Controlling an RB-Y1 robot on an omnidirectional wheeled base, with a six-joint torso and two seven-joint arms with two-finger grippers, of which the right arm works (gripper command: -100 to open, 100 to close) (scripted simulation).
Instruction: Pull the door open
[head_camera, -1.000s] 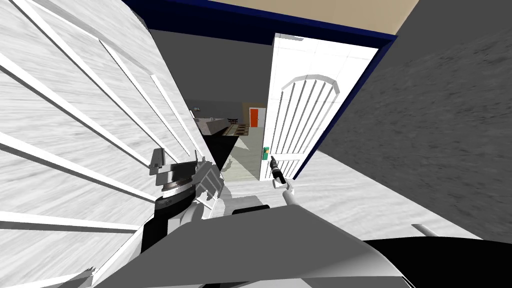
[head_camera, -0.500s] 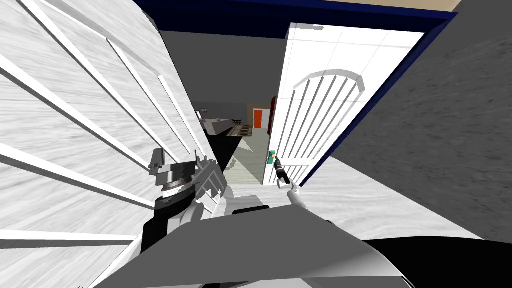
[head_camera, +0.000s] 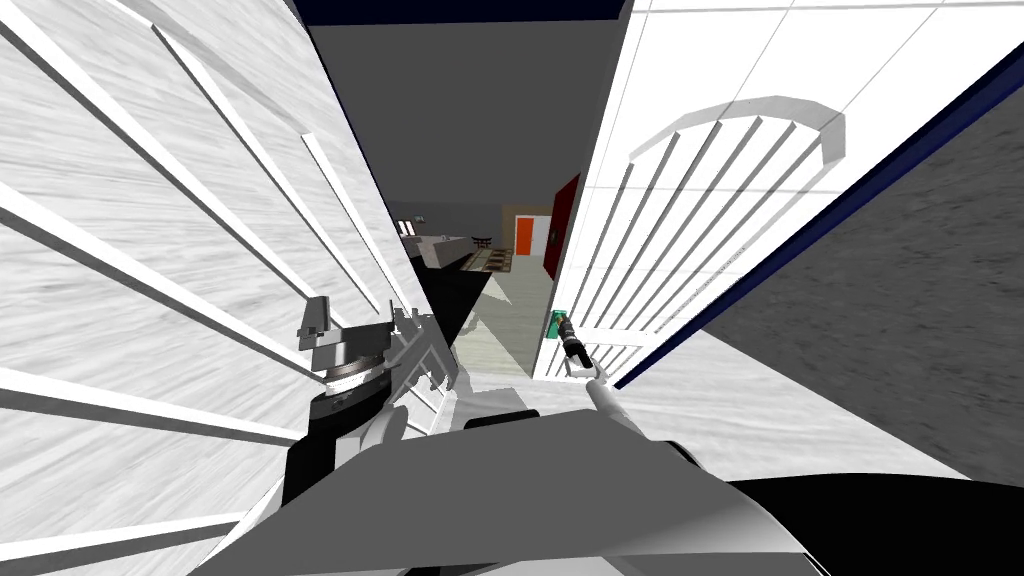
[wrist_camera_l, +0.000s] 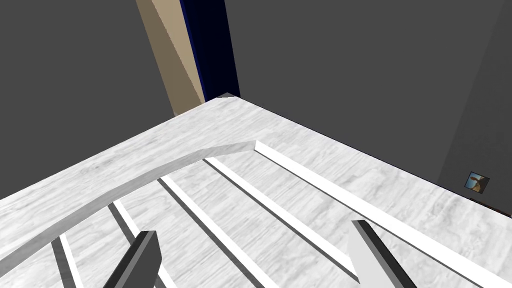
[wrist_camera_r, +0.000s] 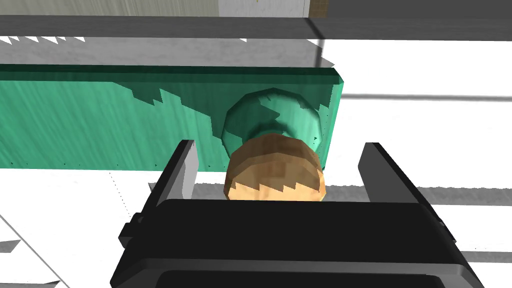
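The right-hand white door leaf (head_camera: 700, 200), with raised slats under an arch, carries a green plate (head_camera: 556, 323) at its free edge. In the right wrist view a brown round knob (wrist_camera_r: 274, 167) stands out from that green plate (wrist_camera_r: 125, 120). My right gripper (wrist_camera_r: 279, 145) is open and straddles the knob, with a gap on each side. In the head view the right gripper (head_camera: 566, 330) sits against the plate. My left gripper (wrist_camera_l: 254, 230) is open with nothing in it, close over the left-hand white slatted leaf (wrist_camera_l: 300, 165), near that leaf's arched upper end.
The left-hand leaf (head_camera: 150, 250) stands close on my left. A dark blue frame (head_camera: 850, 190) and a dark grey wall (head_camera: 900, 300) border the right leaf. Between the leaves a pale floor (head_camera: 510, 320) runs to a far room with an orange door (head_camera: 523, 234).
My view has shifted towards the right-hand leaf, which now looms larger. The right gripper has closed in from just short of the green plate to right at it. The left arm holds its pose.
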